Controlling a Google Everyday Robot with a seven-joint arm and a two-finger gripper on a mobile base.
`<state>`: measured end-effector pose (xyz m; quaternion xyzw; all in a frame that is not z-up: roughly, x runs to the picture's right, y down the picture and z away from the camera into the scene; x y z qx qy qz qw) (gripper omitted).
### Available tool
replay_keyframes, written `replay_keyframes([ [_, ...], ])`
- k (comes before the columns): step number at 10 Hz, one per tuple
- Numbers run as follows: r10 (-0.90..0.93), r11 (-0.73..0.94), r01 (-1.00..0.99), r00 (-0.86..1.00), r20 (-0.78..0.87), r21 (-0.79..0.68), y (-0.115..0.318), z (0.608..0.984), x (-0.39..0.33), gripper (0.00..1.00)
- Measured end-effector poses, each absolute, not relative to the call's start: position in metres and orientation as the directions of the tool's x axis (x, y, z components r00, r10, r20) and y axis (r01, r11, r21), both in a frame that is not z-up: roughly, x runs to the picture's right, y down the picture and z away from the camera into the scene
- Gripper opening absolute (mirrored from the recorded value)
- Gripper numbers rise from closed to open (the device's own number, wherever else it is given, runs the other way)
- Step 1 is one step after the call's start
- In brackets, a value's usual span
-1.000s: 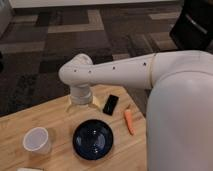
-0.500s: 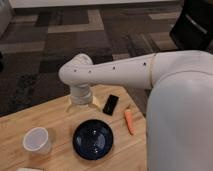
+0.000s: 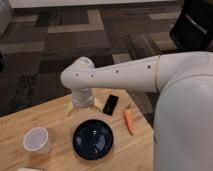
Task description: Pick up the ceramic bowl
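The ceramic bowl (image 3: 93,139) is round, shallow and glossy dark navy, and it sits on the wooden table (image 3: 20,122) near the front middle. My white arm reaches in from the right and bends down at the wrist. The gripper (image 3: 82,104) points down at the table just behind the bowl, a little to its left. It is apart from the bowl. The gripper's own yellow fingers show partly.
A white cup (image 3: 36,141) stands left of the bowl. A flat black object (image 3: 110,104) lies behind the bowl on the right. An orange carrot (image 3: 129,121) lies to the bowl's right near the table edge. Dark patterned carpet lies beyond the table.
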<state>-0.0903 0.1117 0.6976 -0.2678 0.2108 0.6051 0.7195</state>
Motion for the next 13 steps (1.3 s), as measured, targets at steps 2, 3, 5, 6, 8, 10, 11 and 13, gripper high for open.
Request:
replay_keyframes([
  [2, 0.745, 0.193, -0.966, 0.258, -0.615, -0.172, 0.117, 0.695, -0.080, 0.80],
  [3, 0.722, 0.251, -0.944, 0.330, -0.609, -0.214, 0.121, 0.694, -0.074, 0.80],
  [5, 0.677, 0.329, -0.901, 0.433, -0.595, -0.282, 0.127, 0.693, -0.063, 0.80],
  [6, 0.644, 0.371, -0.870, 0.494, -0.584, -0.325, 0.132, 0.693, -0.058, 0.80],
  [8, 0.534, 0.490, -0.762, 0.647, -0.544, -0.424, 0.142, 0.692, -0.051, 0.80],
  [10, 0.502, 0.520, -0.729, 0.683, -0.531, -0.445, 0.144, 0.693, -0.047, 0.80],
  [11, 0.502, 0.521, -0.728, 0.684, -0.530, -0.446, 0.144, 0.693, -0.048, 0.80],
  [13, 0.501, 0.520, -0.728, 0.683, -0.531, -0.446, 0.144, 0.693, -0.047, 0.80],
])
